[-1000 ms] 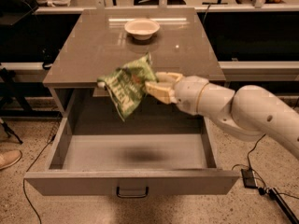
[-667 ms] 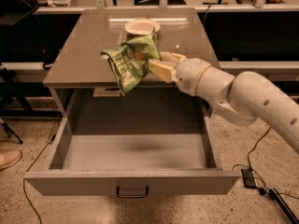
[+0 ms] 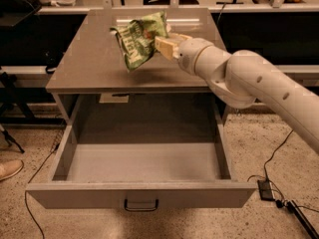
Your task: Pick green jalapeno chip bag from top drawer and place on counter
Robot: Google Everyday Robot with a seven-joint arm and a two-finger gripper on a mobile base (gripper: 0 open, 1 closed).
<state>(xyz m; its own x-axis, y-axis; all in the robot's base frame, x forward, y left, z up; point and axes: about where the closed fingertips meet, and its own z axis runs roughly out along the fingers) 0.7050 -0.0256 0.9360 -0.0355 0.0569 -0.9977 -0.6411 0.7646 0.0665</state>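
Green crinkled foil is catching the light above the bench (image 3: 84,66) as the chip bag (image 3: 138,40) is hanging from the robot's hand (image 3: 160,43). The two pale fingers (image 3: 166,47) are starting to open at the bag's right edge, with nothing else in their grip, and the bag is drooping down and to the left of them. The thick white arm (image 3: 259,83) is reaching in from the right, across the bench's front right corner.

A second ago the bag was dangling lower, just past the bench's front lip and over the back of the open drawer (image 3: 142,193). Now it is sitting higher and farther back, over the middle of the bench top. Its lowest corner looks to be hanging clear of the surface, though I cannot be sure from here. The drawer is standing pulled fully out with its grey floor bare.

To my eye that means the picking half is finished and the carry is nearly over. What is remaining is for the fingers to finish opening and the bag to come to rest on the bench. Light and floppy as it looks, it may slump or slide when let go.
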